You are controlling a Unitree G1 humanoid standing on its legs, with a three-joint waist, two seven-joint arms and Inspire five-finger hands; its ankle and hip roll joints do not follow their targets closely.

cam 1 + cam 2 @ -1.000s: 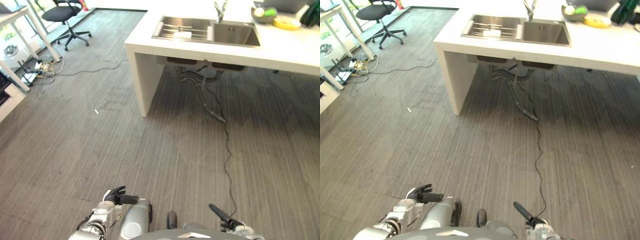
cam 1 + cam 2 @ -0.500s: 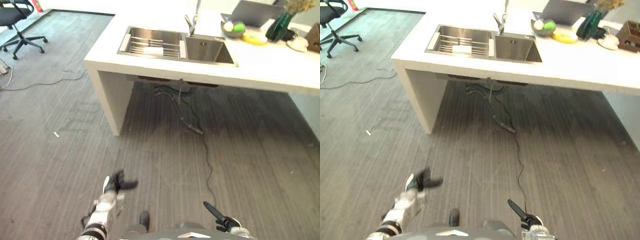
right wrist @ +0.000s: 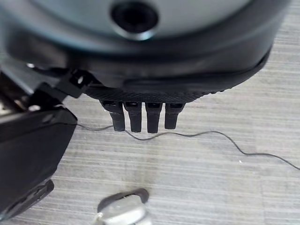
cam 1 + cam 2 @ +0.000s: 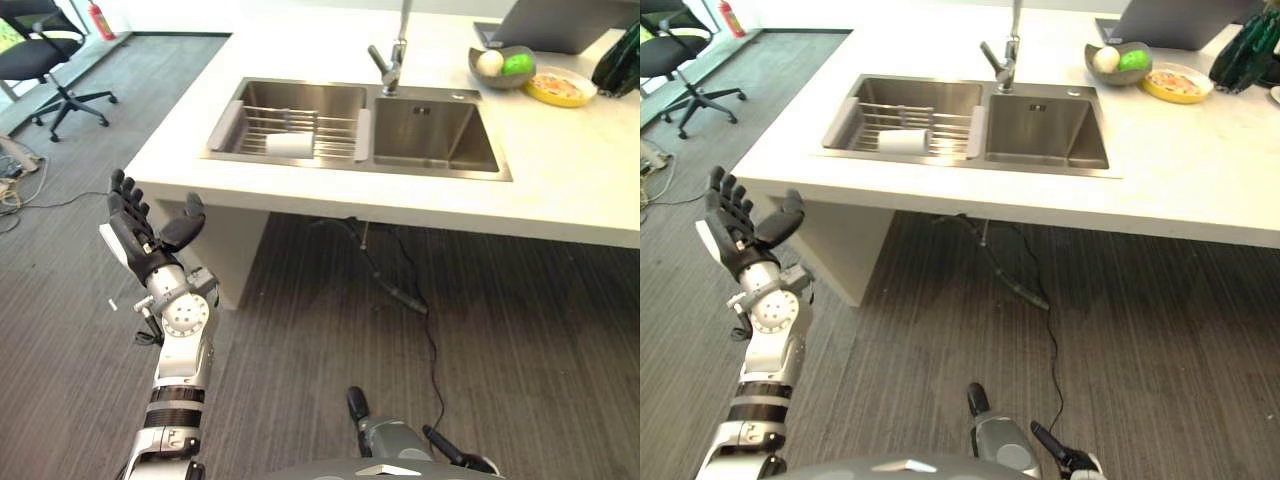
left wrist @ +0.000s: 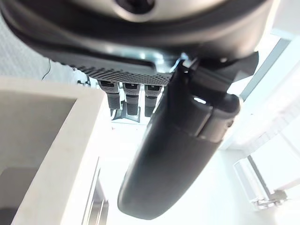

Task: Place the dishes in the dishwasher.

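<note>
A white cup (image 4: pixel 290 145) lies on its side on the wire rack (image 4: pixel 300 125) in the left basin of the steel sink (image 4: pixel 430 135). The sink is set in a white counter (image 4: pixel 560 190). My left hand (image 4: pixel 140 235) is raised, open with fingers spread, in front of the counter's left corner and holding nothing. The same left hand (image 5: pixel 173 154) has its thumb and straight fingers toward the counter edge in the left wrist view. My right hand (image 3: pixel 140 115) hangs low over the floor, fingers straight and empty; it shows low in the head view as right hand (image 4: pixel 447 449).
A faucet (image 4: pixel 395 55) stands behind the sink. A bowl of fruit (image 4: pixel 503 65), a yellow plate (image 4: pixel 558 87), a laptop (image 4: pixel 560 20) and a dark green vase (image 4: pixel 620 70) sit at the counter's far right. An office chair (image 4: pixel 50 60) is at far left.
The camera has shifted toward the counter. My left hand has risen from near the floor to counter height. The right hand stays low.
</note>
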